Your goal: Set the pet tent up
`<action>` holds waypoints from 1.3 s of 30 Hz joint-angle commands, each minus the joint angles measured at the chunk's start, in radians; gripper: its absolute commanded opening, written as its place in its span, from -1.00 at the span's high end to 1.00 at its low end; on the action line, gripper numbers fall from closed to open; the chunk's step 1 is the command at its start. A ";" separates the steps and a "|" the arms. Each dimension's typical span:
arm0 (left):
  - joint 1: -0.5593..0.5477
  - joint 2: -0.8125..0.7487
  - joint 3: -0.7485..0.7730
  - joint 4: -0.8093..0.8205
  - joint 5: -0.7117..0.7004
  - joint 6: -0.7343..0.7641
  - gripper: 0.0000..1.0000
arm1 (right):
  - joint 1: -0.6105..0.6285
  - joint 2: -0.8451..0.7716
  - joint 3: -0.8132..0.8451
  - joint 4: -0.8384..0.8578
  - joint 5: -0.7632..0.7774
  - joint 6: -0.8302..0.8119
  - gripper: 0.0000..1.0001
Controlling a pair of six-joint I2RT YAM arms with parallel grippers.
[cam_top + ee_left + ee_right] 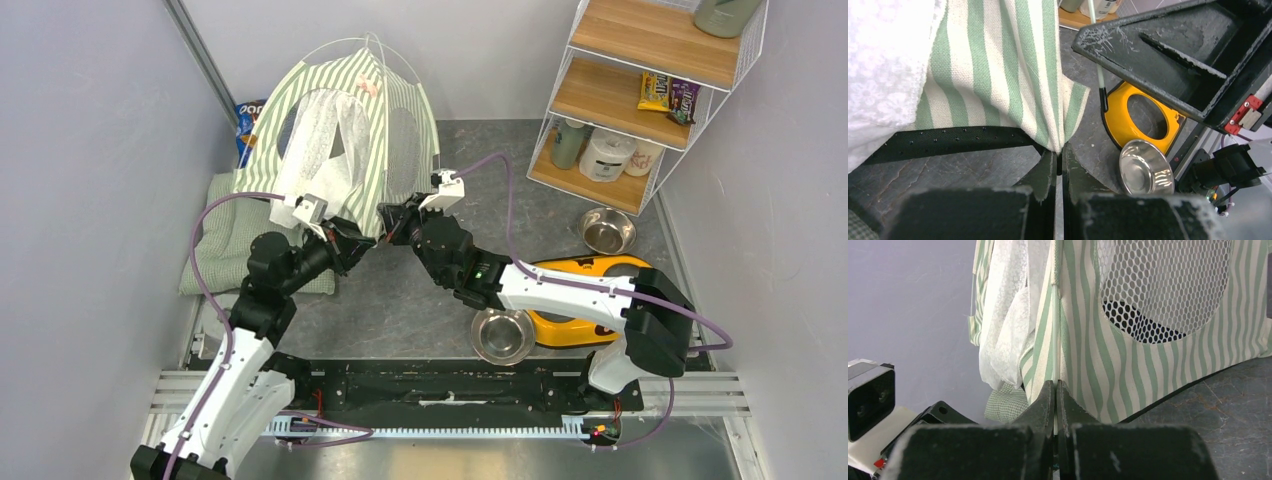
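The pet tent [345,130], green-and-white striped with white mesh panels, stands at the back left, its thin poles arching over the top. My left gripper [362,243] is at its front corner, shut on the striped fabric's bottom tip [1060,142]. My right gripper [388,222] faces it from the right. In the right wrist view this gripper [1055,387] is shut on a thin white pole [1054,330] running up the tent's corner seam. The left wrist view shows that pole's black-tipped end [1103,100] hanging free beside the fabric.
A pale green cushion [225,235] lies under and left of the tent. The yellow double-bowl holder [585,300] with a steel bowl [502,335] sits under the right arm. Another steel bowl [606,230] and a wire shelf [650,90] stand back right. Walls close both sides.
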 commanded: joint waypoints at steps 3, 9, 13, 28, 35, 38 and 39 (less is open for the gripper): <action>-0.016 -0.029 -0.049 -0.220 0.219 0.064 0.96 | -0.070 -0.006 0.118 0.260 0.215 -0.061 1.00; -0.016 -0.043 -0.058 -0.244 0.216 0.083 0.96 | -0.074 0.019 0.152 0.294 0.237 -0.084 1.00; -0.016 -0.045 -0.059 -0.264 0.207 0.098 0.96 | -0.074 0.035 0.180 0.306 0.257 -0.081 1.00; -0.016 -0.032 -0.057 -0.286 0.197 0.117 0.96 | -0.084 0.054 0.242 0.312 0.268 -0.082 1.00; -0.016 -0.037 -0.056 -0.286 0.198 0.121 0.96 | -0.087 0.063 0.267 0.286 0.274 -0.085 1.00; -0.016 -0.037 -0.056 -0.288 0.198 0.119 0.96 | -0.093 0.074 0.271 0.286 0.269 -0.084 1.00; -0.016 -0.037 -0.055 -0.288 0.197 0.120 0.96 | -0.095 0.075 0.273 0.286 0.266 -0.086 1.00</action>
